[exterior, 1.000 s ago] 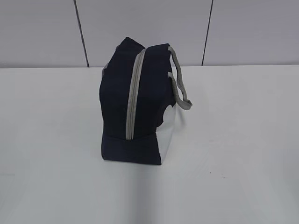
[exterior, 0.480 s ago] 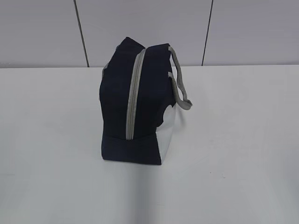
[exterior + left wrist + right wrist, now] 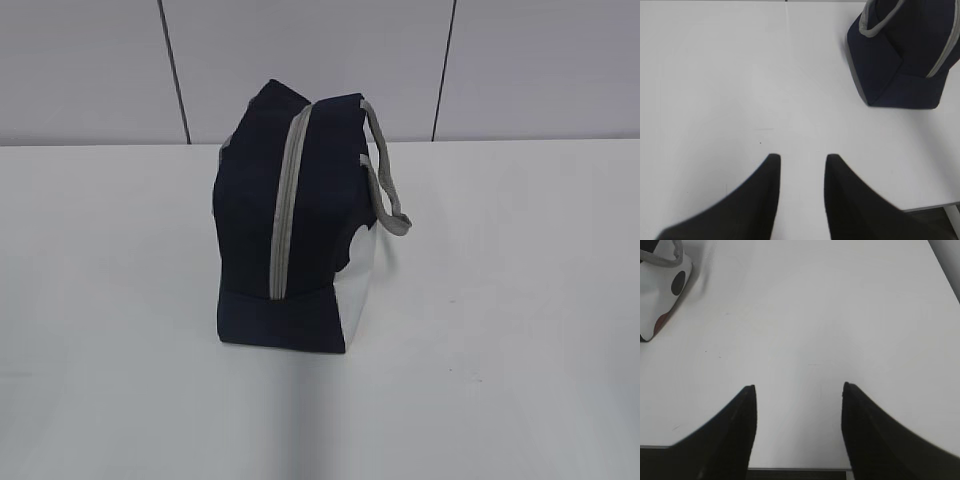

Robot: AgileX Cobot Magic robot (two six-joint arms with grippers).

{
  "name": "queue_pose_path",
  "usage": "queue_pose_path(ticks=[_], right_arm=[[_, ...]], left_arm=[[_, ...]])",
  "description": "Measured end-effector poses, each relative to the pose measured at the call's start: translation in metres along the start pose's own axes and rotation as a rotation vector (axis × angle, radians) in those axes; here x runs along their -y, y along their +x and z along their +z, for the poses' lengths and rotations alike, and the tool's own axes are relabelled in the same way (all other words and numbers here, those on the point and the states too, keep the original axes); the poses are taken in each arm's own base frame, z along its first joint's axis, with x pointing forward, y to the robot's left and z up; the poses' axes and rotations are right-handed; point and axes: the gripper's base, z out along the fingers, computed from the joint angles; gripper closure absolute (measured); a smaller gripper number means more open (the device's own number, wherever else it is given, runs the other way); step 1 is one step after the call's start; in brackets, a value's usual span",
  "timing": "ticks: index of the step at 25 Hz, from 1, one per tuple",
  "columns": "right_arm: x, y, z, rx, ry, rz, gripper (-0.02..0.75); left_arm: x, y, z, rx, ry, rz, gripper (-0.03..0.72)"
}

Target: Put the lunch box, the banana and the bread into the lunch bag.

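A: Bag (image 3: pixel 290 220) stands upright mid-table (image 3: pixel 500 330), zipper (image 3: pixel 285 200) run shut along the top and down the near end. No lunch box, banana or bread in any view.

B: And the pincers?

A: Left gripper (image 3: pixel 802 162) is spread a little, nothing between its fingers, the bag near its far right. Right gripper (image 3: pixel 797 390) is spread wider, also empty, the bag's white spotted side panel (image 3: pixel 662 295) at its far left.

B: Risks?

A: Likely the zipper. The bag is light and soft; a one-handed pull could drag or tip it. The grey handle (image 3: pixel 385 190) may snag a finger.
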Motion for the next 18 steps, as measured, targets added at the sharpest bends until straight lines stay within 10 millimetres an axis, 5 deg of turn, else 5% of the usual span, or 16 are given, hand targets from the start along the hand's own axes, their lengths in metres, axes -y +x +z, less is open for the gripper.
queue_pose_path(ticks=[18], right_arm=[[0.0, 0.0, 0.0, 0.0, 0.0, 0.0, 0.333]], left_arm=[[-0.006, -0.0001, -0.0002, 0.004, -0.066, -0.086, 0.454]])
